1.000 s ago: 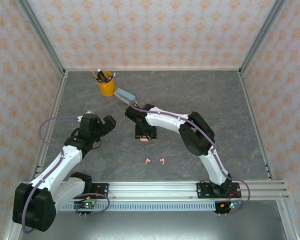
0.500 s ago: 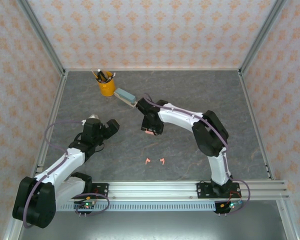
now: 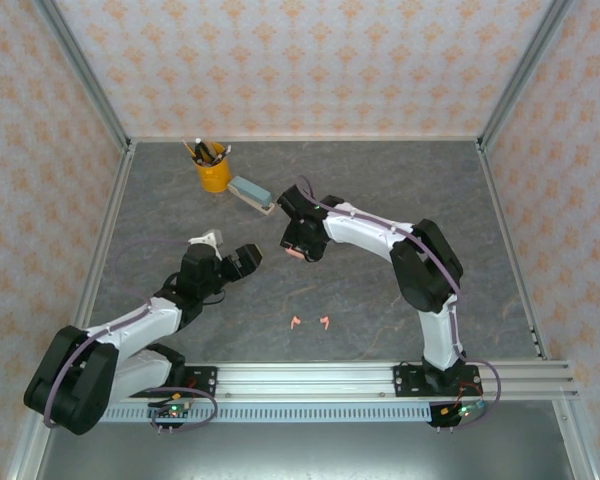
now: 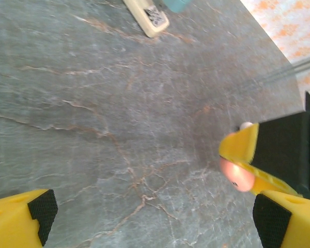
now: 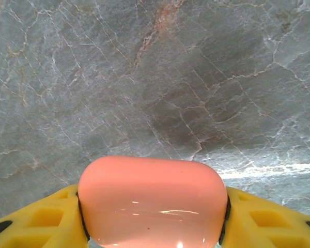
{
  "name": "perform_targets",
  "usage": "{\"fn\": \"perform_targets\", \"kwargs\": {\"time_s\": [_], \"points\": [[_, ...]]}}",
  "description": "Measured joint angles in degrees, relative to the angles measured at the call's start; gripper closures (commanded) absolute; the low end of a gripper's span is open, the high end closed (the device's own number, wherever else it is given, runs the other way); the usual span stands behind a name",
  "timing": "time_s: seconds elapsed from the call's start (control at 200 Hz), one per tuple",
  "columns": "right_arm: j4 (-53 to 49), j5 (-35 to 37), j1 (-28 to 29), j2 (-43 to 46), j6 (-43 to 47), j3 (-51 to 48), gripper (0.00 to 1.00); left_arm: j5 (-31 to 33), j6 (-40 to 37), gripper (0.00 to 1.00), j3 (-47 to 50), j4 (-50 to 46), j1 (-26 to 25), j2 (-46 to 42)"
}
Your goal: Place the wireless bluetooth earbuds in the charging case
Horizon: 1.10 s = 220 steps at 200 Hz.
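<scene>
A closed salmon-pink charging case (image 5: 152, 199) sits clamped between the yellow fingers of my right gripper (image 3: 298, 246), held above the grey marble table. The same case (image 4: 236, 174) shows at the right of the left wrist view, in that gripper's yellow finger. Two salmon-pink earbuds (image 3: 294, 322) (image 3: 324, 322) lie side by side on the table near the front, apart from both grippers. My left gripper (image 3: 244, 260) hangs left of the case, open with only bare table between its fingers (image 4: 39, 209).
A yellow cup of pens (image 3: 213, 168) stands at the back left. Beside it lies a teal-grey stapler (image 3: 248, 188) with a cream base. Metal frame rails and patterned walls close the table in.
My right gripper has carried the pink case away from the front, toward the back. My left gripper has swung right and toward the front, closer to the case.
</scene>
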State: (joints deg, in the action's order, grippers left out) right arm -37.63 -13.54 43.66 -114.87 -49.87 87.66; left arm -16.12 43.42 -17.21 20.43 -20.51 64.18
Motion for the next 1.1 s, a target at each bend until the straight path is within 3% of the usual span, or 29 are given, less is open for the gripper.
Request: {"fn": "perform_targets", "kwargs": {"time_s": [0.3, 0.58, 0.906, 1.101], "points": [[3.3, -1.46, -0.22, 0.76, -4.2, -1.07, 0.53, -0.33, -2.4, 0.02, 0.7, 11.58, -5.42, 7.34], [4.52, -1.53, -0.22, 1.77, -6.08, -2.32, 0.51, 1.75, -2.99, 0.02, 1.97, 17.86, -6.88, 11.21], [4.48, -1.51, -0.22, 1.79, -5.84, -2.93, 0.37, 10.62, -3.5, 0.0, 1.51, 9.84, -6.1, -1.55], [2.75, -1.31, -0.2, 0.72, -3.13, 0.15, 0.26, 11.69, -3.17, 0.0, -1.55, 1.14, 2.34, -5.35]]}}
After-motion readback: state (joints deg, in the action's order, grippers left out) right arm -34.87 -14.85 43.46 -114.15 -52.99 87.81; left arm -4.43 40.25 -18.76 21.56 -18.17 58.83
